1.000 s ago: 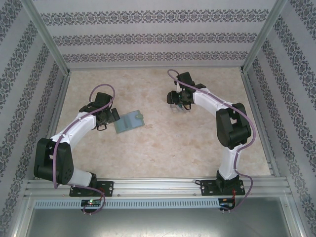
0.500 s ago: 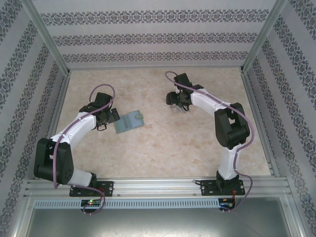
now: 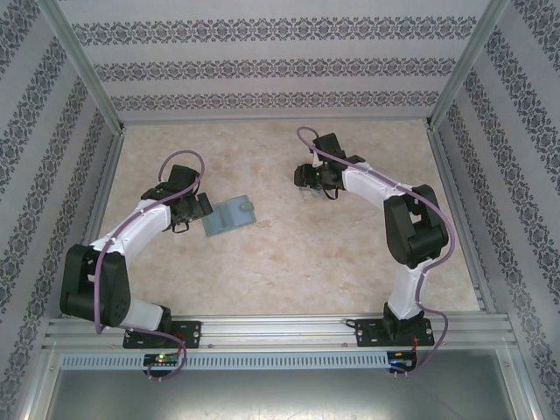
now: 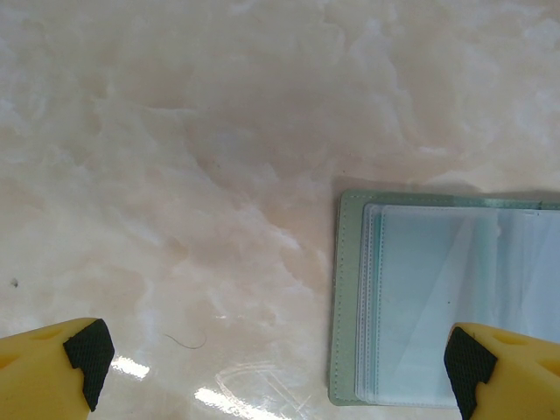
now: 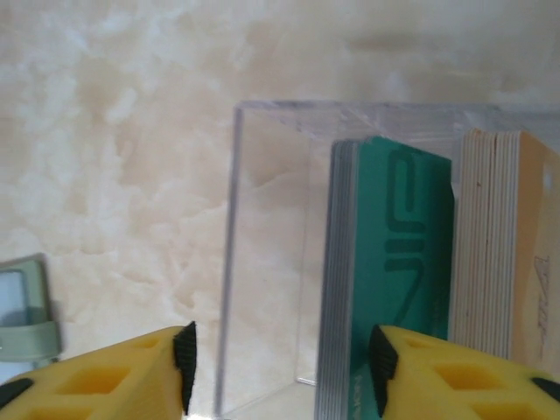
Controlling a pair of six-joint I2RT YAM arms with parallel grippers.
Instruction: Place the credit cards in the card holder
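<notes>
— Two claws, and neither has a card. What has just changed?

— Very little. Seen from above, the right claw [image 3: 308, 178] has crept a touch leftward over the clear box [image 3: 306, 191] compared with a second ago. The left claw [image 3: 194, 208] and the card holder [image 3: 229, 216] sit exactly where they did.

— How do we read the right claw?

— Half spread, pinching nothing. In its wrist view the tips straddle the box's left wall. The credit cards [image 5: 420, 262] stand on edge inside, a teal stack [image 5: 394, 280] pressed against a tan-orange stack [image 5: 503, 245].

— What does that mean for the task?

— We judge that small shift to be lining up on the teal stack. No card is out yet, so the pick is not done. The cards are well apart from the holder.

— And the left claw?

— Spread as wide as we see it go, and empty. It hovers just beside the holder, which lies open on the table [image 4: 219, 131] with its clear sleeves facing up. One fingertip hangs over the holder's near corner. We cannot tell if it touches.

— Our worry?

— The box wall sits between the right tips. If they close there, we may grab plastic rather than a card.
</notes>
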